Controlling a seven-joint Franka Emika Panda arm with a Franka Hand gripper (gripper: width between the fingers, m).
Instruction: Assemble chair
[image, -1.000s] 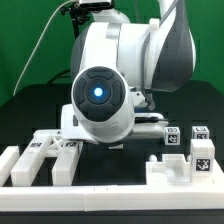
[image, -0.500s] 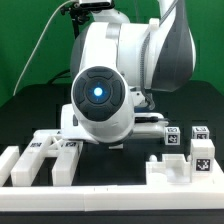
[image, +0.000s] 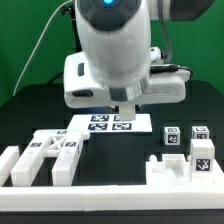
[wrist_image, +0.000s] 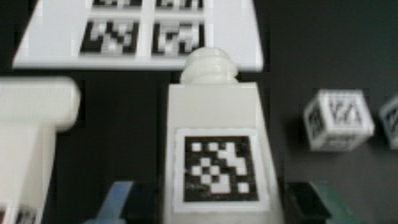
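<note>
In the wrist view a long white chair piece (wrist_image: 217, 150) with a square tag and a rounded peg at its far end lies between my fingertips. My gripper (wrist_image: 219, 200) is closed on the piece. Another chunky white chair piece (wrist_image: 36, 125) lies beside it, and a small tagged block (wrist_image: 338, 120) lies on the other side. In the exterior view two tagged chair pieces (image: 55, 148) lie at the left and small tagged blocks (image: 172, 137) stand at the right. The gripper shows below the arm's round joint there.
The marker board (image: 110, 123) lies flat behind the parts and also shows in the wrist view (wrist_image: 54, 45). A low white border rail (image: 20, 165) runs along the front, with another section (image: 170, 172) at the exterior view's right. The big arm (image: 115, 45) hangs above the board.
The arm has lifted upward. Its round blue-lit joint moved from the middle of the view to the top edge, uncovering the marker board. The other chair pieces have not moved.
</note>
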